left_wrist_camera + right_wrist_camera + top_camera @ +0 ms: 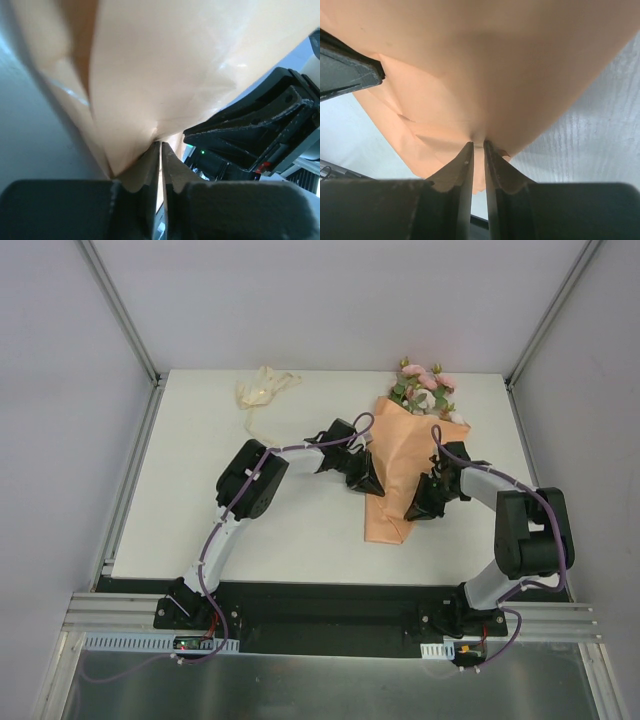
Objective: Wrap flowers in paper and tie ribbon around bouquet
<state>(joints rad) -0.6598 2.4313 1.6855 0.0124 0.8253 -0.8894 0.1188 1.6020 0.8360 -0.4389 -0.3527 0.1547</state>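
A white table (300, 525) stands between grey walls (60, 390).

The white bench (300, 530) carries a cream ribbon (262, 390), bunched near the far edge left of centre. The bouquet (395, 455) lies right of centre in peach paper (390, 510), with its flowers (425, 385) toward the far edge.

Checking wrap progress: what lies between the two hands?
The peach paper cone, left hand and right hand at its sides; clearest in the top view.

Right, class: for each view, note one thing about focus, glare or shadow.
Top external: evenly lit, sharp, faint shadows by the bouquet. Left wrist: paper blurred, with a pale glare patch. Right wrist: paper soft, table grain sharper.
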